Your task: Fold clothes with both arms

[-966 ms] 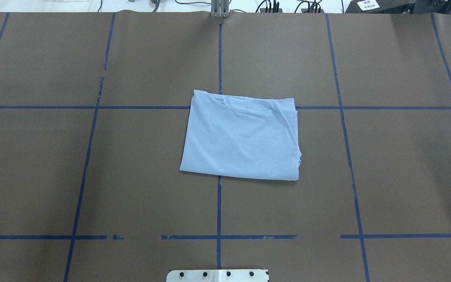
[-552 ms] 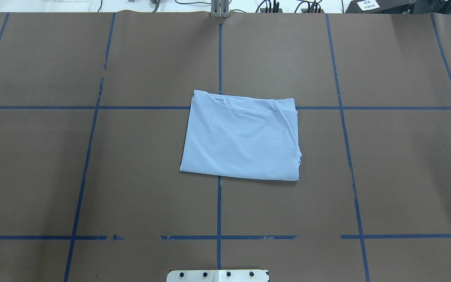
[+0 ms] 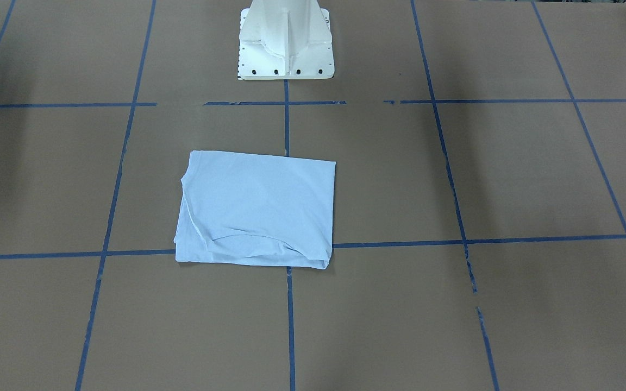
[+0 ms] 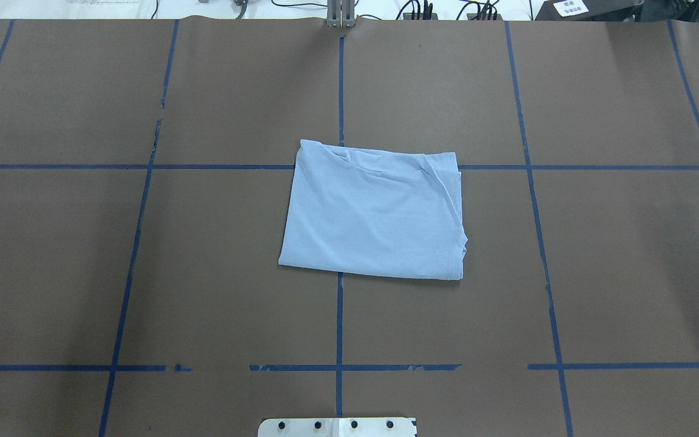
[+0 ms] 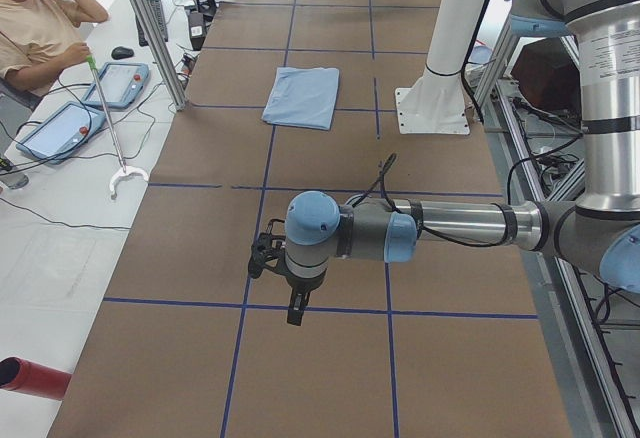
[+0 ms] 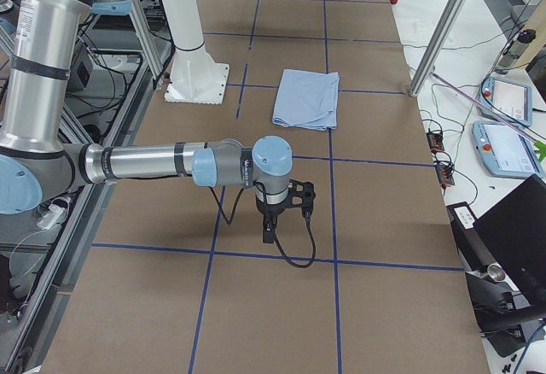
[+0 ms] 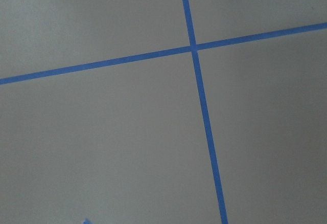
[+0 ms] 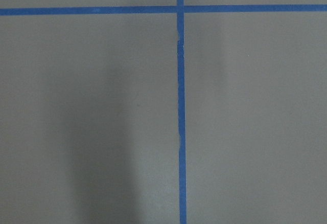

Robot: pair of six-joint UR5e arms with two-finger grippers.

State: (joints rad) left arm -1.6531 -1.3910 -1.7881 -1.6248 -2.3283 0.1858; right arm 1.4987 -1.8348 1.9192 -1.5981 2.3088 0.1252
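The clothes are one light blue T-shirt (image 4: pixel 374 212), folded into a rough rectangle and lying flat at the table's middle, with a few creases along its far edge. It also shows in the front view (image 3: pixel 258 209) and both side views (image 5: pixel 303 96) (image 6: pixel 307 98). Its print and collar are hidden. Both arms are away from it, at the table's ends. My left gripper (image 5: pixel 292 308) hangs point-down over bare brown cover. My right gripper (image 6: pixel 269 233) does the same at the other end. I cannot tell whether either is open or shut. Both wrist views hold only table cover and blue tape.
The white pedestal base (image 3: pixel 286 49) stands at the robot's side of the table, near the shirt. Blue tape lines (image 4: pixel 339 321) grid the brown cover. A seated person (image 5: pixel 40 28) holds a green-handled stick beside the table's far side, with teach pendants (image 5: pixel 60 128) and cables there.
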